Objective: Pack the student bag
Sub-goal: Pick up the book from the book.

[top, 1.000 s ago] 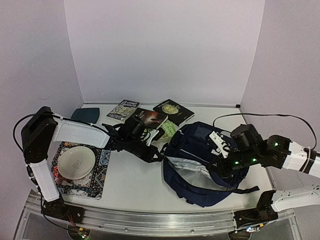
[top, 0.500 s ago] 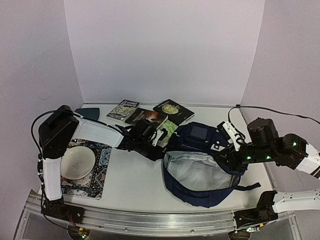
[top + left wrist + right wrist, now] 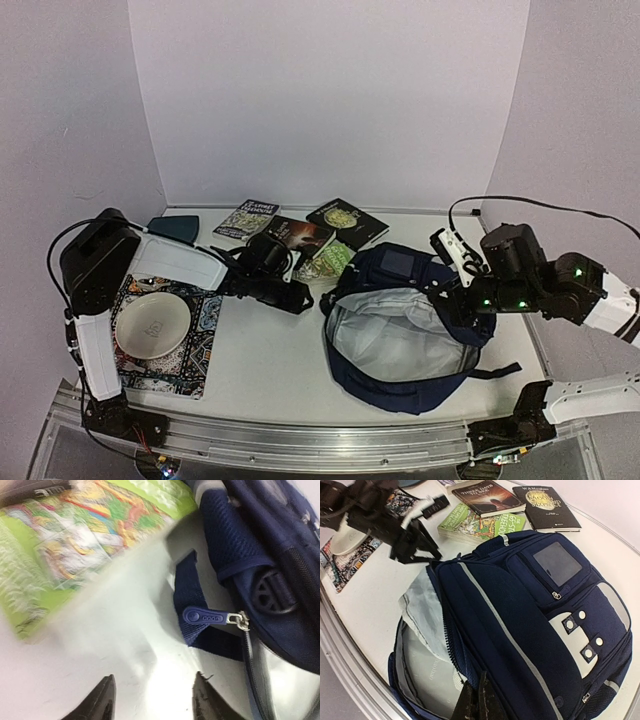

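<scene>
The student bag point(image 3: 395, 268) lies right of centre, navy with a pale stripe, its main mouth gaping and the grey lining point(image 3: 395, 335) showing. My left gripper point(image 3: 303, 300) hovers just left of the bag, open with nothing between its fingers. In the left wrist view the gripper point(image 3: 152, 680) sits short of the blue zipper pull point(image 3: 205, 616), over bare table. My right gripper point(image 3: 452, 305) is at the bag's right side. In the right wrist view that gripper point(image 3: 477, 690) is shut on the bag's point(image 3: 520, 610) zipper edge, holding the flap up.
Three books point(image 3: 250, 218) point(image 3: 293, 234) point(image 3: 347, 222) lie at the back, with a green book point(image 3: 328, 262) against the bag's top left. A white plate point(image 3: 152, 325) rests on a patterned mat point(image 3: 195, 350) at the left. A teal pouch point(image 3: 172, 229) lies behind it.
My left gripper has opened and drawn back leftward from the zipper pull. The bag's mouth stands wider than a second ago, with my right gripper still gripping its edge.
</scene>
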Tool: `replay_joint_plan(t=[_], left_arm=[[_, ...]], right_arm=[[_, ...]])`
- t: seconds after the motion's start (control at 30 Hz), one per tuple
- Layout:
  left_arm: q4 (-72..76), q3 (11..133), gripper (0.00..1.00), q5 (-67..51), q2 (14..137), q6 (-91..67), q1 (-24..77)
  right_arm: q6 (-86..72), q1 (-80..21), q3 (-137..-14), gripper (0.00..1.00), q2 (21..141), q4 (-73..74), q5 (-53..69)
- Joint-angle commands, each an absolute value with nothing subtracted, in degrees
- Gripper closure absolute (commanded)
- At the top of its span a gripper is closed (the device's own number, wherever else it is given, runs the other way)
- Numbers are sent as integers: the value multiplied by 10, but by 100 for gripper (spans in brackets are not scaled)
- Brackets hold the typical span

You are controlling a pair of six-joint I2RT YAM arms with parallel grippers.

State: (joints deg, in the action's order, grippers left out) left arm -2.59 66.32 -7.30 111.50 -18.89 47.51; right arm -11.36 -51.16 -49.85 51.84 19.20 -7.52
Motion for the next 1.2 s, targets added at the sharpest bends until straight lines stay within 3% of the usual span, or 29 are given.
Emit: replay_joint_plan(t=[0.0,0.1,0.33,0.57,0.83,1.17], left_arm=[[-26,647,38,-58,1023,-247,452],[-25,639,25,-57,1000,-291,431],[5,643,12,-90,1010,-389,347],[87,680,11,-153,1081,-485,293],[107,743,12,-124,1165,-570,269],[140,810,23,-96,1263,-661,258]], right_arm=[[-105,-510,-538,100,536,148,-124],[-102,-510,-547,100,541,141,-134],[-63,-510,-584,100,555,111,-132],[-39,-510,-610,100,581,97,-130],[-43,-510,-616,100,604,93,-114],[-51,-510,-609,100,607,85,-109]])
